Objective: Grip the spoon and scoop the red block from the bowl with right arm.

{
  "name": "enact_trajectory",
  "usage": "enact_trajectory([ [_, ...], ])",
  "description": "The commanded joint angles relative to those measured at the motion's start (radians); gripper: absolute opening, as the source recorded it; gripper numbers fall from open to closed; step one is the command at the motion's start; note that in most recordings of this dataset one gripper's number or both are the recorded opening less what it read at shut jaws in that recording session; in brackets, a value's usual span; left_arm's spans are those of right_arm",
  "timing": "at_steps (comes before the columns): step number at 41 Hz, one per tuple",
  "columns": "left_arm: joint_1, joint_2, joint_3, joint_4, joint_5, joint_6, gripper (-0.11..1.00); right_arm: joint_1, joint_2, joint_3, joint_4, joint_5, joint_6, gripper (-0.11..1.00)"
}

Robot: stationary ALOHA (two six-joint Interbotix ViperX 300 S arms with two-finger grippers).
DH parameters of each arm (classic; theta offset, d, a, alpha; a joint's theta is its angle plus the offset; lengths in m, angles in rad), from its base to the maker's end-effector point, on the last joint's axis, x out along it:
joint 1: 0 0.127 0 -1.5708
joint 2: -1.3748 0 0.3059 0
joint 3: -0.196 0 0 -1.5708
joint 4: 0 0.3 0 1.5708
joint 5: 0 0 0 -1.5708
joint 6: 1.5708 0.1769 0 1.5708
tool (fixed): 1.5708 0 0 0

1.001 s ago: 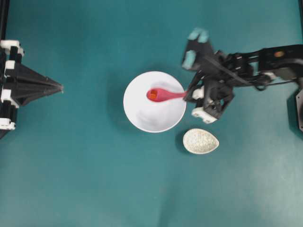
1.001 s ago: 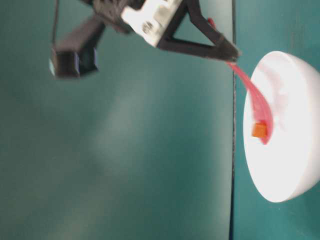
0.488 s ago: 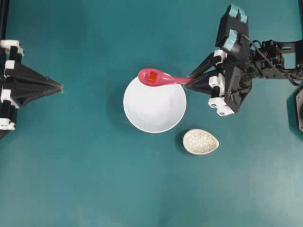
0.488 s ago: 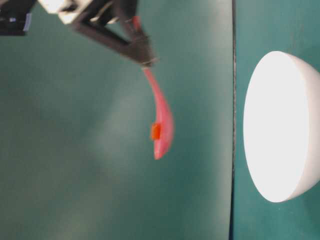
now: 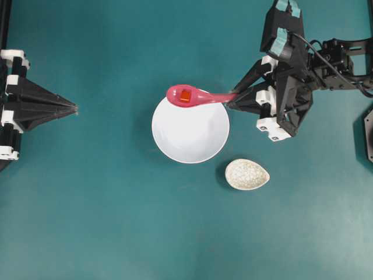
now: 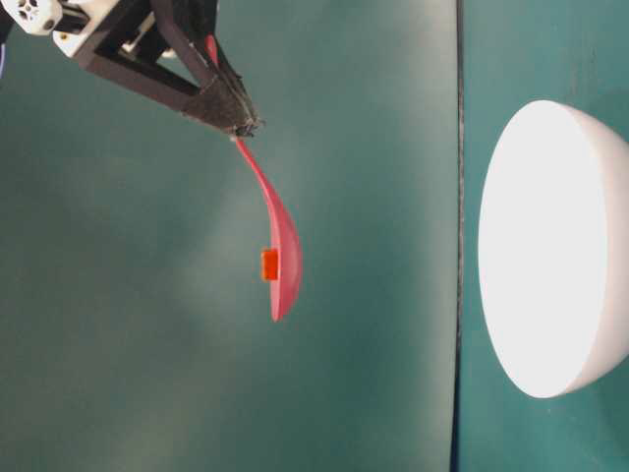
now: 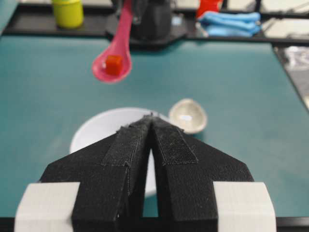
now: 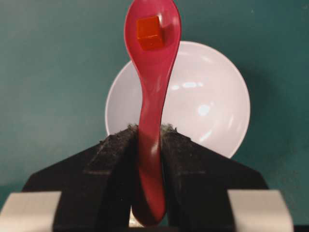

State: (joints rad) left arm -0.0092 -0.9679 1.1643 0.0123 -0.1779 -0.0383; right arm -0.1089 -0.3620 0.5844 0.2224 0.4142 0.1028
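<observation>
Teal table (image 5: 116, 221) all around, with the white bowl (image 5: 190, 131) sitting mid-table. The right end effector (image 5: 232, 100) is clamped on the handle of the pink spoon (image 5: 192, 97), held up in the air well clear of the bowl, scoop over its 12 o'clock rim. The red block (image 5: 185, 95) sits in the scoop. A speckled little dish (image 5: 247, 174) lies at the bowl's 4 o'clock. The left end effector (image 5: 74, 108) is pinched together, way off at 9 o'clock
</observation>
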Motion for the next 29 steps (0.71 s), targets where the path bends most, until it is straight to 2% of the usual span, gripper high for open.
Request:
enact_trajectory([
  [1, -0.003, 0.003, -0.031, 0.002, 0.002, -0.002, 0.0, 0.003, -0.015, -0.029, -0.005, -0.003, -0.002, 0.22],
  [29, -0.003, 0.002, -0.031, 0.002, 0.0, 0.0, 0.0, 0.0, -0.015, -0.029, -0.003, -0.02, -0.002, 0.22],
])
